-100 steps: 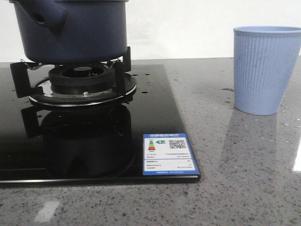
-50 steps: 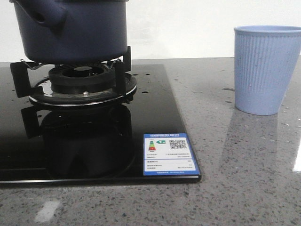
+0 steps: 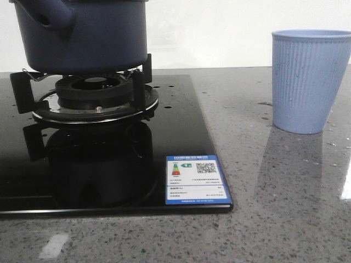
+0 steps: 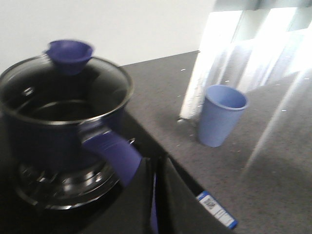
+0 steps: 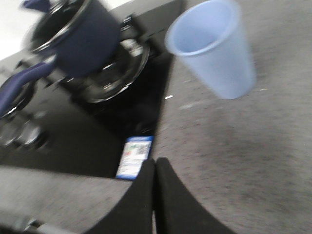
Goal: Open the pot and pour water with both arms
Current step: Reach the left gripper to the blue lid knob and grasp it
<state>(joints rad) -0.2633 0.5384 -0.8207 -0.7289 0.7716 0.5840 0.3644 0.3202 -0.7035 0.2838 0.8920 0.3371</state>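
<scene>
We see barely any change from a second ago: the pot sits on the burner with its lid on, cup well apart, so nothing has begun, both left fingers and right fingers pressed together, empty.

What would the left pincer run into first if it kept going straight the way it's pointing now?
Most likely the long blue handle of the dark navy round pot, which lies just ahead of the closed left pincer; depth is hard to judge.
</scene>
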